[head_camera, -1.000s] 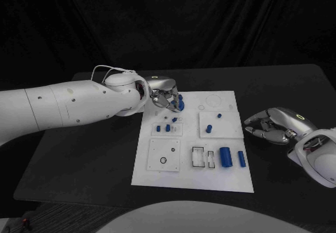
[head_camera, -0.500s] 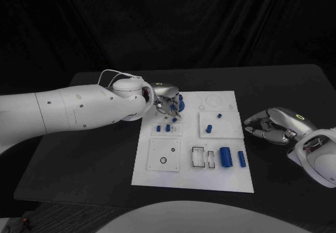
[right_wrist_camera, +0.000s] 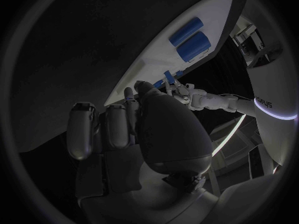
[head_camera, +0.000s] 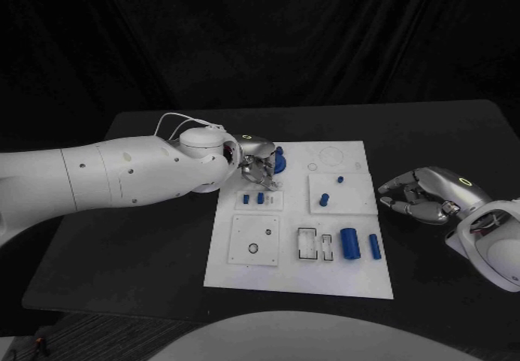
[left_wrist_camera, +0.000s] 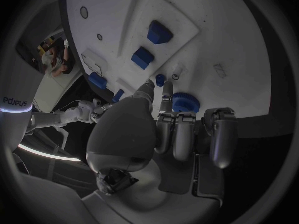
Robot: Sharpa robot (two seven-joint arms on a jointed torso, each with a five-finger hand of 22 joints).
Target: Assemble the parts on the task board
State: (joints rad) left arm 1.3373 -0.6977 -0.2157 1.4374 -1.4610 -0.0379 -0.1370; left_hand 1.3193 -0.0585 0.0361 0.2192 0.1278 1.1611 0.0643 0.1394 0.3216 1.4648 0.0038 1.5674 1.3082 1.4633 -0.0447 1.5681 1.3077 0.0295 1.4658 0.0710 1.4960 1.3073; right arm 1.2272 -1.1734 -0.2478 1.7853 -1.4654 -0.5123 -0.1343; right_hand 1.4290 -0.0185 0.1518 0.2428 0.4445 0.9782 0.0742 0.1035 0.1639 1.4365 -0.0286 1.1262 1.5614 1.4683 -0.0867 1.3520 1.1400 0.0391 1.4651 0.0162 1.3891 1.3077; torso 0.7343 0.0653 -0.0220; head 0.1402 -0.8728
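Over at the far-left corner of the task board (head_camera: 358, 282), the left hand (head_camera: 255, 154) was found lowered onto the parts there; compared with a second earlier, the arm had been pushed further in over the board and the hand tipped down, so its fingertips (left_wrist_camera: 163, 97) were now sat right by a small blue peg (left_wrist_camera: 161, 79) and a blue round gear-like part (left_wrist_camera: 185, 102); whether the peg was actually pinched couldn't be told from the wrist view, since the fingers were bunched close together around it but no clear clamp was shown; so, honestly, the left hand's state was left as "can't tell". Nothing else on the board looked shifted; the two small blue blocks (head_camera: 252, 199) were still sat in their plate just beside the hand, the large blue cylinder (head_camera: 350, 241) and the slimmer one (head_camera: 374, 246) were still laid near the board's right edge, and the two short pegs (head_camera: 324, 199) were still stood in the square plate.

The right hand (head_camera: 421, 197) was kept hovering over the black table (head_camera: 130, 241) just off the board's right edge, fingers curled in on nothing, unmoved across the second.

What it probably meant: a pick or an insertion at that far corner was being lined up, judging by the lean-in; nearly all of the assembly looked still to be done.
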